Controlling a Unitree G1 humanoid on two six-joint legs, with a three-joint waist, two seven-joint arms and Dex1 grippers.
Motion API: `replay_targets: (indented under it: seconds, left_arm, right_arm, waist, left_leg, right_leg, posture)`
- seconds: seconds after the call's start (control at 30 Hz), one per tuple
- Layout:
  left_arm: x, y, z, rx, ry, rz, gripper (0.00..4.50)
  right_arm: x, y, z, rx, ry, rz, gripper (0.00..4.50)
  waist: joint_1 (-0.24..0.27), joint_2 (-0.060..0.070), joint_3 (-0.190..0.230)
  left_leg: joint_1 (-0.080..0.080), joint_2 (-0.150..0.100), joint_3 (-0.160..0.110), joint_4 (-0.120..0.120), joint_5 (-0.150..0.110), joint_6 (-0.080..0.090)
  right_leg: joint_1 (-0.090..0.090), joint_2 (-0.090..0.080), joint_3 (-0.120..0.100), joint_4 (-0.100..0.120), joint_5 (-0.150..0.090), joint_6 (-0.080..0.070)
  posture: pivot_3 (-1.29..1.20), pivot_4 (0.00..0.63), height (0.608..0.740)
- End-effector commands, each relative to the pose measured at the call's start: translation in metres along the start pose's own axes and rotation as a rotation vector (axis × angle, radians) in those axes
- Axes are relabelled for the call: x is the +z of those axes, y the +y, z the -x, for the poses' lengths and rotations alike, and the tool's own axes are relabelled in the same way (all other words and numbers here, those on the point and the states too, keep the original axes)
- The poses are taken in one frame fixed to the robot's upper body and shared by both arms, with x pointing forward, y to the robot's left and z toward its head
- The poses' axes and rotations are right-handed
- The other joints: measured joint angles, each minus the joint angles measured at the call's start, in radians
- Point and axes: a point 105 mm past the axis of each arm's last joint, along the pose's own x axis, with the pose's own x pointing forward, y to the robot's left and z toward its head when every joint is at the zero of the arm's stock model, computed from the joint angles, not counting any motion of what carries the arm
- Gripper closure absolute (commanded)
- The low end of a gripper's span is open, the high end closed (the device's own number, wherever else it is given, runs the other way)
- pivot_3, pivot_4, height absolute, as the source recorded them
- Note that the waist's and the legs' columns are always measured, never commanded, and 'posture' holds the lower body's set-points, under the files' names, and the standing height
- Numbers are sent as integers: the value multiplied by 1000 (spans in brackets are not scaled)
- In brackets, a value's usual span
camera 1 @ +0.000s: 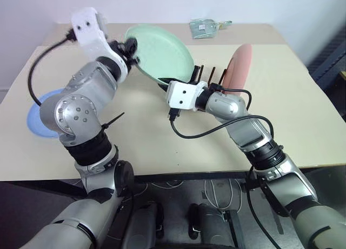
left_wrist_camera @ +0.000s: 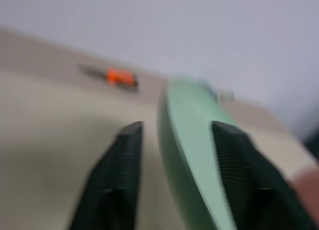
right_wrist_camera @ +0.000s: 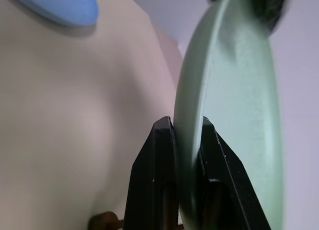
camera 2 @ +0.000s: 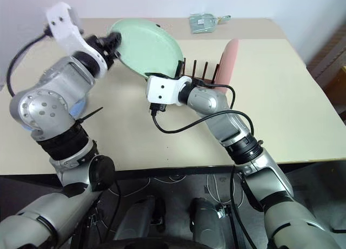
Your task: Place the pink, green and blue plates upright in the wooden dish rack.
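Handover of the green plate (camera 1: 162,53) — the right gripper (right_wrist_camera: 187,140) is pinched on its near rim, and the left gripper (left_wrist_camera: 174,140) straddles the far-left rim with fingers apart, seemingly letting go. Plate in the air, left of the rack (camera 1: 208,75). The pink plate (camera 1: 239,65) stands upright in the rack; the blue plate (camera 1: 40,116) lies flat at the table's left edge. Next: right arm tips the plate on edge between pegs. Matte, shallow-rimmed discs — thin dark pegs.

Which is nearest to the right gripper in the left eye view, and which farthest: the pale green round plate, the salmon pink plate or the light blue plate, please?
1. Pale green round plate: its lower rim is clamped in the right gripper.
2. Salmon pink plate: upright in the dark wooden dish rack, just to the gripper's right.
3. Light blue plate: flat on the table's far left edge.
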Motion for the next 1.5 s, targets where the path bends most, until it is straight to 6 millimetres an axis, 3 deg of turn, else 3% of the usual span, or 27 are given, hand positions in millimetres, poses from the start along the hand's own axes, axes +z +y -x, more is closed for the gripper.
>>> replay_targets:
  seconds: [0.03, 0.13, 0.27, 0.47, 0.57, 0.87, 1.23, 1.47, 1.5]
  left_arm:
    - [38, 48, 2, 196, -170, -53, 1915]
    - [30, 73, 2, 244, -153, -294, 1915]
    - [-8, 92, 2, 213, -53, -400, 1915]
    - [-84, 79, 15, 3, 109, -649, 1915]
    - [-101, 72, 21, -60, 133, -632, 1915]
    - [-112, 69, 27, -85, 152, -598, 1915]
    - [-116, 66, 30, -103, 161, -598, 1915]
    - [-118, 51, 32, -167, 162, -603, 1915]
    - [-118, 50, 33, -170, 163, -604, 1884]
  right_arm:
    - [22, -44, 19, -160, -93, -150, 4500]
    - [26, -70, 38, -249, -139, -447, 4500]
    - [30, -91, 60, -338, -213, -795, 4500]
    - [20, -96, 67, -441, -199, -1206, 4500]
    - [17, -93, 67, -472, -165, -1293, 4500]
    - [8, -88, 65, -507, -112, -1423, 4500]
    - [1, -90, 65, -555, -70, -1452, 4500]
    - [-18, -83, 51, -543, 56, -1452, 4500]
    - [-22, -83, 49, -541, 73, -1448, 4100]
  waist:
    - [-7, 1, 0]
    - [-17, 1, 0]
    - [-10, 1, 0]
    - [-18, 2, -1]
    - [-20, 3, -1]
    - [-19, 3, -2]
    - [-19, 3, -2]
    - [-19, 3, -2]
    - [-20, 3, -2]
  left_leg:
    - [0, 0, 0, 0, 0, 0]
    - [1, 0, 0, -1, 0, -1]
    - [1, 0, 0, -1, 0, -1]
    - [1, 0, 1, -2, 0, -1]
    - [1, 0, 2, -3, 0, -1]
    - [0, 0, 3, -3, 0, -1]
    - [0, 0, 3, -3, 0, -1]
    - [0, 0, 3, -3, 0, -1]
    - [0, 0, 3, -3, 0, -1]
  right_leg:
    - [0, 0, 0, 0, 0, 0]
    - [0, 1, 0, 1, 0, 0]
    - [1, 1, 0, 2, 0, 0]
    - [0, 0, 0, 2, 0, -1]
    - [-2, 0, 1, 3, 0, -1]
    - [-3, 0, 2, 3, 0, -1]
    - [-3, 0, 2, 3, 0, -1]
    - [-3, 0, 3, 3, 0, -1]
    - [-3, 0, 3, 3, 0, -1]
  posture:
    - [0, 150, 740]
    - [0, 150, 740]
    - [0, 150, 740]
    - [0, 150, 740]
    - [0, 150, 740]
    - [0, 150, 740]
    - [0, 150, 740]
    - [0, 150, 740]
    - [0, 150, 740]
